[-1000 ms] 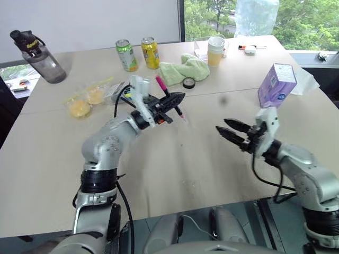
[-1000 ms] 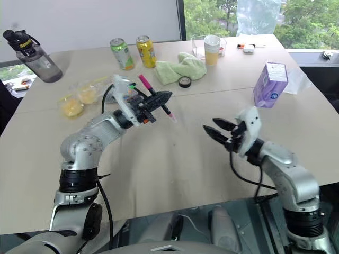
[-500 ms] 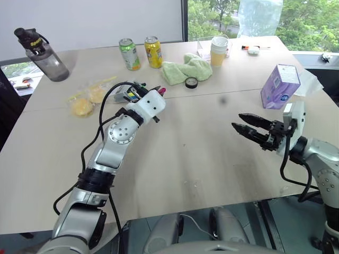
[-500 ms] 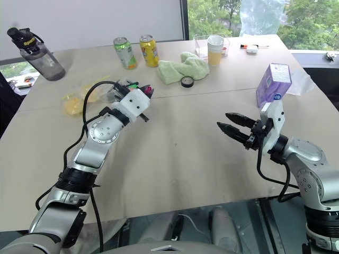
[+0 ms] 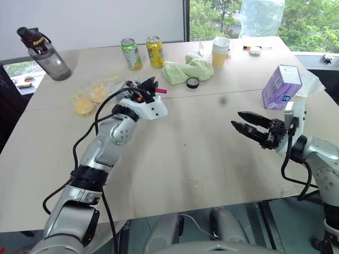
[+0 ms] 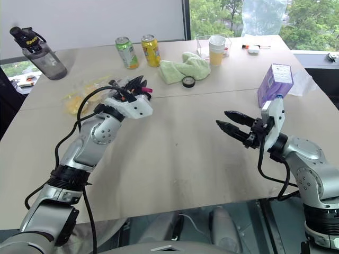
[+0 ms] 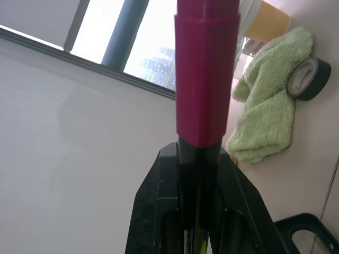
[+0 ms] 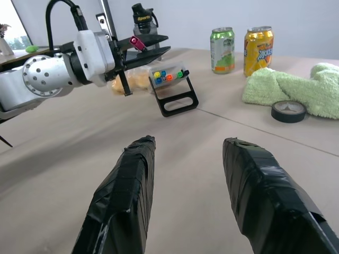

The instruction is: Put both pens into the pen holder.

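Gripping the pink pen (image 7: 204,74) by its dark middle, the left gripper (image 5: 150,84) has its two black fingers (image 7: 153,211) closed tight on the barrel, with the magenta end projecting past the fingertips. The left arm reaches out over the left half of the tabletop (image 5: 185,159), and the gripper sits raised just above the pen holder (image 8: 170,79). The pen is carried clear of the surface and is not yet inside the holder.

The pen holder lies on the left half of the tabletop, toward the far edge, tilted with its black rectangular rim resting on the surface. Coloured marker ends show through its clear body. A bag of yellow items (image 5: 87,98) lies just beside it, nearer the left edge. The blue pen cannot be made out.

The right gripper (image 5: 249,123) hovers above the right half of the tabletop, near the right edge, pointing toward the centre. Its jaws stand apart at a moderate gap and hold nothing; the right wrist view shows bare tabletop between its fingers (image 8: 127,201).

Along the far edge stand a green can (image 5: 129,53), a yellow can (image 5: 154,51) and a water bottle (image 5: 45,48) at the far left corner. A green cloth (image 5: 185,70) and a roll of black tape (image 5: 191,82) lie near the far centre. A purple carton (image 5: 282,85) stands toward the right edge.
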`<state>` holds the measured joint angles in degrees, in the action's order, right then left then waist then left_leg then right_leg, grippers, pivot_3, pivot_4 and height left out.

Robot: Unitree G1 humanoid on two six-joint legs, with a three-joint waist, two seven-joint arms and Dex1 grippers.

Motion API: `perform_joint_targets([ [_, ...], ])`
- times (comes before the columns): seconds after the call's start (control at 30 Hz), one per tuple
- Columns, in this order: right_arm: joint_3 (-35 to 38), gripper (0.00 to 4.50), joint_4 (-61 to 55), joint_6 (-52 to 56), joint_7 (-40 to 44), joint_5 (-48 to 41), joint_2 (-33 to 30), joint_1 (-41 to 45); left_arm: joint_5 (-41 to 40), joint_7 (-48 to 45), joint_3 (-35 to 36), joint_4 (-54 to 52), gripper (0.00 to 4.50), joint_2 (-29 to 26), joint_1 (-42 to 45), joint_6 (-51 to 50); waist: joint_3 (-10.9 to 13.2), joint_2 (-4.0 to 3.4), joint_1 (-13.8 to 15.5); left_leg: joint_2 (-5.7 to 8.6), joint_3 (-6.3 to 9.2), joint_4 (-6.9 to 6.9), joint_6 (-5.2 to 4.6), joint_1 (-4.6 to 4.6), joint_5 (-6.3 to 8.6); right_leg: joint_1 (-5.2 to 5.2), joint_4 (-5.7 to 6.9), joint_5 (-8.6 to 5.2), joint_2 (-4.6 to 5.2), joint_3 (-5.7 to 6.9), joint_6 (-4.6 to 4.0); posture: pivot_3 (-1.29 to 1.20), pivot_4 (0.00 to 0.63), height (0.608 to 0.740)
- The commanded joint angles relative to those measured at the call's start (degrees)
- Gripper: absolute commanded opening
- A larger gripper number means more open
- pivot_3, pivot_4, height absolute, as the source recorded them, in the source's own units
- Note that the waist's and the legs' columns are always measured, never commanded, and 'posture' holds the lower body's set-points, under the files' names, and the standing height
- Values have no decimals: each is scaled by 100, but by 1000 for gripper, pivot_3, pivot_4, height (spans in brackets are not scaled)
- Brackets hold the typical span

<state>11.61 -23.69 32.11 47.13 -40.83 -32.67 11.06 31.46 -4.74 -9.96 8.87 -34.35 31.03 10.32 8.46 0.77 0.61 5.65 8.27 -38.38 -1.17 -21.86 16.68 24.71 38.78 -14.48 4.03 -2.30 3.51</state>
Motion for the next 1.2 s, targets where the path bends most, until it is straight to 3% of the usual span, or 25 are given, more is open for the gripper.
perform_joint_targets([
  [0.03,14,2167,-64,-116,50,-116,-1,103,-62,147,166,342,7,39,440,82,0,1,6,0,1,0,0,0,0,0,1,0,0,1,0,0,150,740],
  [0.87,26,2167,-25,-253,-71,41,-58,172,-445,-2,4,2862,7,528,1480,533,0,3,-13,4,0,-7,-1,-2,0,2,6,0,2,1,1,0,150,740],
  [1.2,37,2167,-80,-292,-111,52,-34,77,-349,76,-195,2904,7,642,1791,879,0,4,3,4,0,-9,-1,-4,0,3,7,0,2,1,1,0,150,740],
])
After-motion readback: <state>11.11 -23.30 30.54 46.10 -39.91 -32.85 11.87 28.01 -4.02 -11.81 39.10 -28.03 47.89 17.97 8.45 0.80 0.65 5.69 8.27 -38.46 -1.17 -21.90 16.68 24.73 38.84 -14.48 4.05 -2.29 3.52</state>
